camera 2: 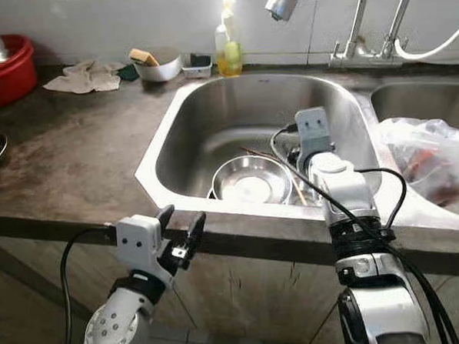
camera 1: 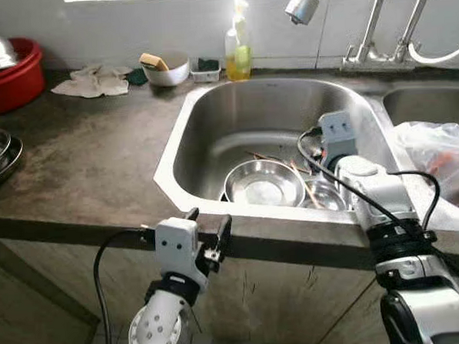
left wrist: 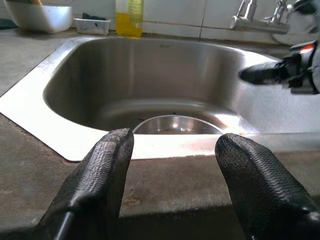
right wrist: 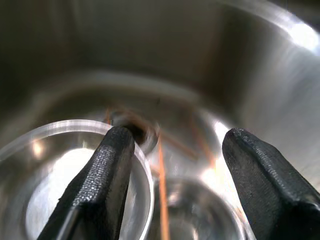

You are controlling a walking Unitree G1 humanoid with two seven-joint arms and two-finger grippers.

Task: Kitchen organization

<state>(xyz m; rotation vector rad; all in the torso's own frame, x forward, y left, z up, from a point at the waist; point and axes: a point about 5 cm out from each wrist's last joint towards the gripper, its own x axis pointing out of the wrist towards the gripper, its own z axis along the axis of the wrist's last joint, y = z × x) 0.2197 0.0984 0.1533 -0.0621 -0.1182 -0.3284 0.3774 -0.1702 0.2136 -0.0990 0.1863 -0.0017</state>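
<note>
A dark, worn kitchen counter [camera 1: 98,156] holds a stainless double sink [camera 1: 183,136]. Along its back edge sit a crumpled white cloth [camera 1: 94,81], a white bowl [camera 1: 167,70] (a sponge rests in it), a small soap tray [camera 1: 206,70] and a yellow dish-soap bottle [camera 1: 238,48]. A red basin [camera 1: 13,79] stands far left.

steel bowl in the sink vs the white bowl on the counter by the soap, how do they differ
The shiny steel bowl lies down in the steel sink basin and looks empty; the white bowl stands on the grey counter behind the sink and holds a yellow sponge. The steel one looks wider and shallower. Both are round and upright.
</note>
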